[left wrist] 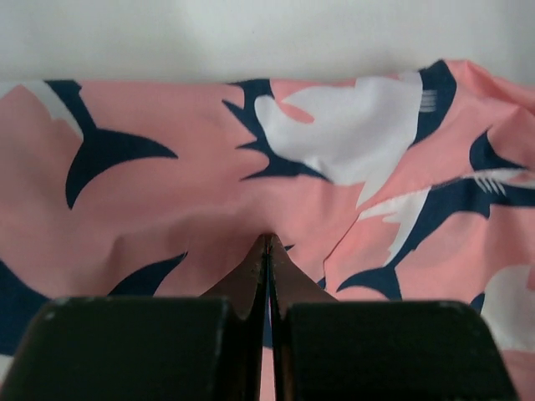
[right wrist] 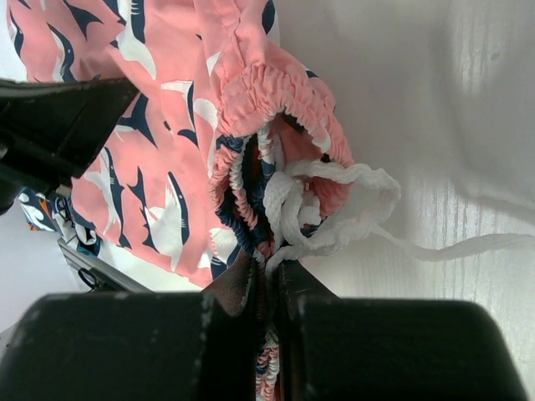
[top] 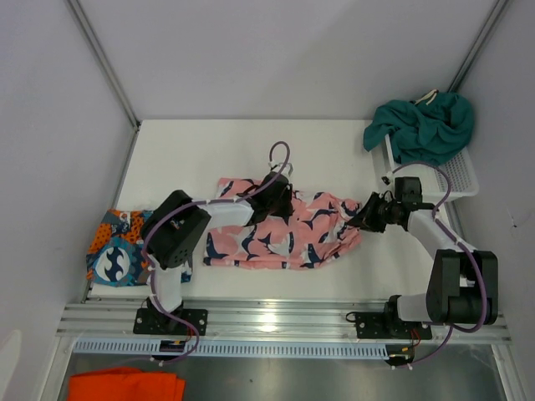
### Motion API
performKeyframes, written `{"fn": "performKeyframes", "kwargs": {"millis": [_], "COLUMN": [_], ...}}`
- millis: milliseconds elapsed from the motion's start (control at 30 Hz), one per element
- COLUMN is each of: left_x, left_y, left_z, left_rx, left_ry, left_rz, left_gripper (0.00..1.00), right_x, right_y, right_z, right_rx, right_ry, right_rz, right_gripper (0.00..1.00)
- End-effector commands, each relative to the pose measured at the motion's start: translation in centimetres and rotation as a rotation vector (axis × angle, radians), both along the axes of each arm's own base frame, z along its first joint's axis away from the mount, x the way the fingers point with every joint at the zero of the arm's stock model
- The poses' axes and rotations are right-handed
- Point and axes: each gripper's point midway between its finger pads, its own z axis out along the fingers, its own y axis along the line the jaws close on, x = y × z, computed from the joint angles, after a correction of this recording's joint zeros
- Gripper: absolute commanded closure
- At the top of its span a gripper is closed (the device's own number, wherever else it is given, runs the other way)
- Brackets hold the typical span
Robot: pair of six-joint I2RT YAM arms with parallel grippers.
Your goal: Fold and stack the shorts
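My left arm (top: 180, 230) lies across the pink shark shorts (top: 288, 238), hiding their upper middle, and covers the right part of the graphic print shorts (top: 113, 251). At my left end effector (left wrist: 267, 244), the pressed-together tips hide whether cloth sits between them. The waistband disappears into my right end effector (right wrist: 266, 271). The orange cloth (top: 125, 386) is cut off by the bottom edge. The teal shorts (top: 426, 125) bury most of the mesh basket (top: 464, 177).
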Motion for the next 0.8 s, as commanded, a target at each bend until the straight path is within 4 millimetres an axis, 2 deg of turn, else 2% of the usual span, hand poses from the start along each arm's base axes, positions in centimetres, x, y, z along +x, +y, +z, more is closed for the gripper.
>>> {"fn": "performKeyframes", "kwargs": {"millis": [0, 100, 133, 200, 333, 367, 433, 467, 633, 733, 767], "left_x": [2.4, 3.4, 3.3, 3.3, 3.0, 3.0, 2.9, 2.8, 2.8, 2.8, 3.1], "left_y": [-1.0, -1.7, -1.6, -1.9, -2.2, -2.1, -2.1, -2.0, -2.2, -1.7, -1.6], "left_z": [0.6, -0.5, -1.2, -2.3, -3.0, -3.2, -3.2, -3.4, -3.4, -2.5, -1.1], "left_rx": [-0.034, -0.031, -0.03, -0.028, -0.038, -0.033, -0.032, -0.029, -0.04, -0.042, -0.063], "left_ry": [0.012, 0.039, 0.052, 0.073, 0.091, 0.09, 0.085, 0.088, 0.086, 0.096, 0.095], "left_rz": [0.067, 0.103, 0.113, 0.112, 0.128, 0.133, 0.141, 0.145, 0.145, 0.154, 0.159], "left_gripper": [1.0, 1.0, 1.0, 1.0, 1.0, 1.0, 1.0, 1.0, 1.0, 1.0, 1.0], "right_x": [1.3, 1.6, 1.8, 1.6, 1.9, 1.9, 2.0, 2.1, 2.2, 2.7, 2.8], "right_y": [-0.1, 0.3, 0.9, 1.6, 3.4, 4.5, 5.6, 6.8, 10.4, 11.2, 11.1], "right_z": [2.2, 4.0, 5.3, 6.4, 9.3, 10.6, 11.7, 12.7, 14.3, 14.2, 13.8], "right_rx": [-0.02, -0.038, -0.039, -0.03, -0.01, -0.011, -0.007, 0.004, 0.037, 0.037, 0.033], "right_ry": [-0.062, -0.096, -0.126, -0.129, -0.169, -0.192, -0.206, -0.228, -0.247, -0.25, -0.242], "right_rz": [0.012, 0.024, 0.042, 0.051, 0.079, 0.104, 0.113, 0.138, 0.177, 0.175, 0.169], "right_gripper": [1.0, 1.0, 1.0, 1.0, 1.0, 1.0, 1.0, 1.0, 1.0, 1.0, 1.0]}}
